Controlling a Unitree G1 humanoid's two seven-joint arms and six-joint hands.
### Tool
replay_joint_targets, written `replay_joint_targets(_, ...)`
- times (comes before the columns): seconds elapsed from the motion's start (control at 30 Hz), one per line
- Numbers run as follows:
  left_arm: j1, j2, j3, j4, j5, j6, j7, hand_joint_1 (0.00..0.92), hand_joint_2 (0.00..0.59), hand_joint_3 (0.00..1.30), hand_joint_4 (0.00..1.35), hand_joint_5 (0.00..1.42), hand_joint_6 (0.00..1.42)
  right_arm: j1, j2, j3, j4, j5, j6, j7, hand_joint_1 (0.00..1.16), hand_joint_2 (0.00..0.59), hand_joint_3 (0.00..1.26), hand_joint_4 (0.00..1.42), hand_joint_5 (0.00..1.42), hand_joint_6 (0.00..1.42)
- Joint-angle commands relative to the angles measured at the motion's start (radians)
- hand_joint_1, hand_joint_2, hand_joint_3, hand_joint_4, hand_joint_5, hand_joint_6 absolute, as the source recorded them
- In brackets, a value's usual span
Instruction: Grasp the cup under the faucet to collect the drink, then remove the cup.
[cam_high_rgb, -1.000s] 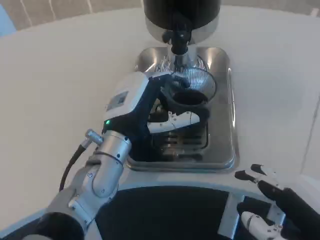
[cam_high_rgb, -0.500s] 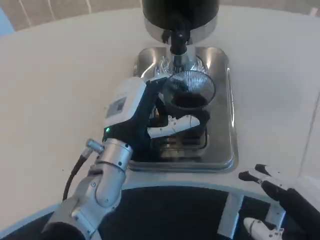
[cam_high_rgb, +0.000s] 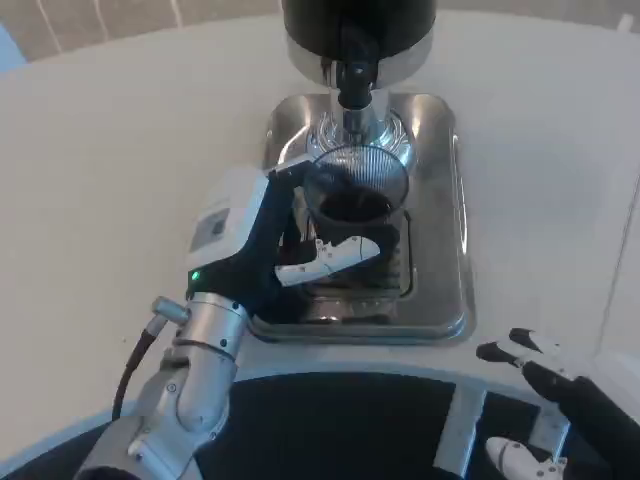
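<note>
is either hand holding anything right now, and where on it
The left hand holds the clear cup with dark drink in it, fingers wrapped around its side wall below the rim. The right hand holds nothing, fingers apart.

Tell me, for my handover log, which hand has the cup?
The left hand: its fingers wrap the cup; the right hand waits empty.

One camera sits high on the robot, looking steeply down and forward at the white table (cam_high_rgb: 120, 150). It is close; the drip tray (cam_high_rgb: 440, 240) fills the frame's centre.
</note>
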Motion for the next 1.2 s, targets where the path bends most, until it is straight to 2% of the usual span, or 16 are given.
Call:
replay_joint_targets(0.03,0.008,0.023,0.015,-0.044,0.001,-0.038,0.018,0.509,0.110,1.00,1.09,1.25,0.33,0.008,0.004,0.001,-0.015,0.010,-0.011,-0.010,0.32,0.474,0.14,0.00,0.00,0.03)
replay_joint_targets(0.57,0.043,0.077,0.032,-0.067,-0.022,-0.091,-0.021,0.519,0.099,1.00,1.17,1.30,0.37,-0.003,-0.004,0.015,-0.008,0.013,0.002,-0.022,0.32,0.470,0.14,0.00,0.00,0.03)
replay_joint_targets(0.73,0.057,0.105,0.051,-0.068,-0.039,-0.126,-0.047,0.520,0.098,1.00,1.18,1.30,0.37,-0.020,-0.004,0.028,0.001,0.008,0.007,-0.024,0.30,0.462,0.14,0.00,0.00,0.05)
replay_joint_targets(1.2,0.081,0.149,0.111,-0.066,-0.073,-0.194,-0.111,0.515,0.094,1.00,1.18,1.31,0.38,-0.076,-0.016,0.049,0.016,-0.007,0.010,-0.029,0.29,0.460,0.13,0.00,0.00,0.05)
